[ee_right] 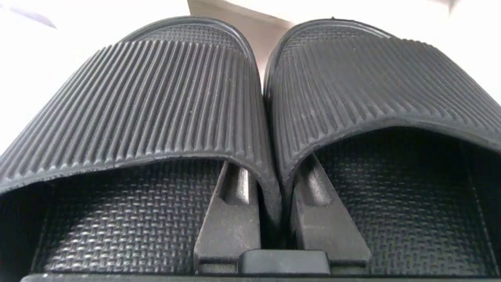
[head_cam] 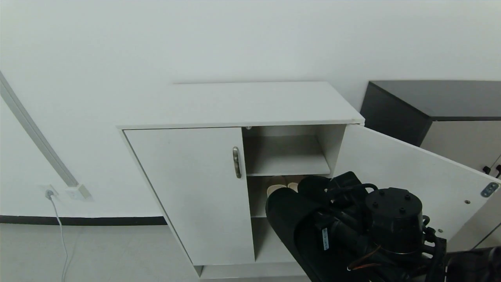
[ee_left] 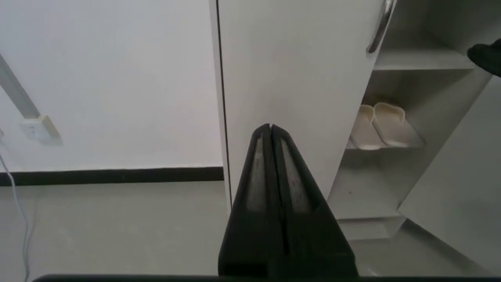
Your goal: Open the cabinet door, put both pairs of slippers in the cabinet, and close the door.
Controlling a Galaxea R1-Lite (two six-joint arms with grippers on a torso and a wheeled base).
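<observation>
Right gripper [ee_right: 272,196] clamped on black slippers [ee_right: 180,102] before open cabinet [head_cam: 254,103]; left gripper [ee_left: 270,133] jaws together; next slide pair onto free shelf [head_cam: 285,158], release

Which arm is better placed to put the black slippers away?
Right: the right hand grips the black slippers before the open cabinet; the left hand is shut, empty, facing the closed door.

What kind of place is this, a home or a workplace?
Probably an indoor entryway or office corner, I cannot tell which: a white shoe cabinet stands against a plain wall, pale slippers lie inside it, and the right gripper holds black slippers.
</observation>
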